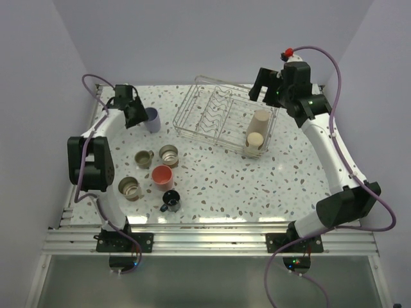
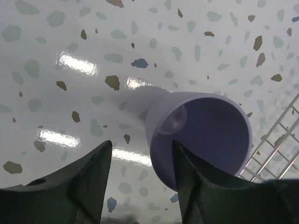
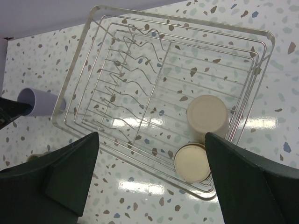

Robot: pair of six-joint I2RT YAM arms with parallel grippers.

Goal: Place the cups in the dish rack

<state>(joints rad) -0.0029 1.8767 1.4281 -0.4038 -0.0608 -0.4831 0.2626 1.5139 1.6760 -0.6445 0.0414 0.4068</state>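
Seen from above, the lavender cup (image 1: 152,119) stands upright on the bench (image 1: 270,186), just left of the dish rack (image 1: 212,119). The left hand (image 1: 133,110) is close against the cup's left side. The right hand (image 1: 268,86) hovers over the rack's far right corner, well apart from that cup, so the left arm is the nearer one.

In the left wrist view, the left hand (image 2: 141,144) is open. The cup's mouth faces the camera, and its near wall lies in the gap between the fingers (image 2: 191,182). Closing should pinch that wall.

In the right wrist view, the right hand (image 3: 152,135) is spread wide and empty above the rack, where two beige cups (image 3: 208,116) already sit at one end.
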